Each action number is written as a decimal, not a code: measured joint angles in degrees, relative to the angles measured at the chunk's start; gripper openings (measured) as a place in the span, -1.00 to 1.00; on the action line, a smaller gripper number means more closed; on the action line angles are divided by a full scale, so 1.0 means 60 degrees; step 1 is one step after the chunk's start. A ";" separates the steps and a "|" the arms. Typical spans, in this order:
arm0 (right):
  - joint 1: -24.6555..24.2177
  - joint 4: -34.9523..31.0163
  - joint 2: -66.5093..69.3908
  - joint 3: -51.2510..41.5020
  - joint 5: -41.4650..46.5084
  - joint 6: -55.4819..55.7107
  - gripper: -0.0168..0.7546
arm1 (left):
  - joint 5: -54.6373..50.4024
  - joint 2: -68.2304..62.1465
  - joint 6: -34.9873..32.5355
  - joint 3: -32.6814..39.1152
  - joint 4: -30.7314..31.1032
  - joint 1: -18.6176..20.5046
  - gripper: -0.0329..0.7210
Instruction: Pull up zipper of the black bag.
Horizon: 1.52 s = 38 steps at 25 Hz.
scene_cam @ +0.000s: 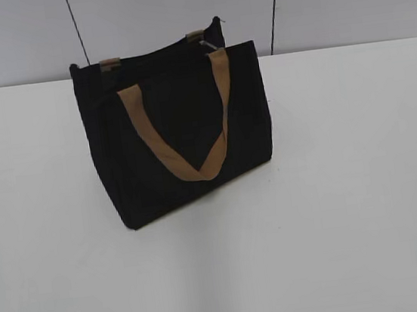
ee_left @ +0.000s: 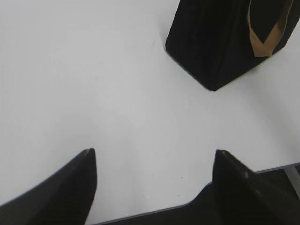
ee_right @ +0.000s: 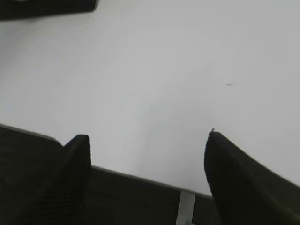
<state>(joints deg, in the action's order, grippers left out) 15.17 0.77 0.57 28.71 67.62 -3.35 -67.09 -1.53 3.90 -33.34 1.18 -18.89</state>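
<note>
Standing upright on the white table (scene_cam: 367, 205), the black bag (scene_cam: 172, 168) sits toward the back, untouched by either arm.
Exterior view: front tan strap handle (scene_cam: 185, 147) hangs down the bag's face; the zipper (scene_cam: 206, 43) runs along the top edge, its detail too small to judge. Left wrist view: left gripper (ee_left: 154, 161) hovers over bare table with fingers spread wide, bag's corner well ahead to its right. Right wrist view: right gripper (ee_right: 147, 145) likewise spread, holding nothing, at the table edge.

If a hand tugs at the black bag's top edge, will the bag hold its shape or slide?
The black bag stands boxy by itself, so probably semi-stiff. Its tan handle droops flat, so likely floppy. On the smooth white table, nothing holding it, it may slide or tip.
</note>
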 joint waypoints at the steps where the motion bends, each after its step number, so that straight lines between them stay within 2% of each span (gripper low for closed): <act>1: 0.0000 0.0070 -0.0113 -0.0048 -0.0189 0.0011 0.53 | 0.0035 0.0000 0.0000 0.0003 0.0013 0.0000 0.62; 8: 0.0000 0.0205 -0.0169 -0.0306 -0.0717 0.0043 0.53 | 0.0892 0.0000 0.0009 0.0364 0.0017 0.0020 0.62; 21: -0.0050 0.0196 -0.0169 -0.0306 -0.0756 0.0051 0.53 | 0.0982 0.0000 0.0009 0.0399 0.0017 0.0066 0.49; 24: -0.0332 0.0196 -0.0169 -0.0306 -0.0763 0.0051 0.53 | 0.0982 0.0000 0.0009 0.0399 0.0017 0.0577 0.43; 30: -0.1527 0.0186 -0.0169 -0.0314 -0.0775 0.0051 0.53 | 0.0991 0.0212 0.0016 0.0422 0.0017 0.2495 0.35; 33: -0.2052 0.0176 -0.0169 -0.0314 -0.0777 0.0051 0.53 | 0.0991 0.0305 0.0016 0.0422 0.0025 0.3195 0.34; 38: -0.2520 0.0169 -0.0169 -0.0314 -0.0777 0.0051 0.53 | 0.0991 0.0305 0.0016 0.0422 0.0025 0.3498 0.33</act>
<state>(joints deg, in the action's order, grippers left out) 0.05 1.78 -0.44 26.83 62.96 -3.05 -61.14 0.31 3.99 -30.81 1.33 2.09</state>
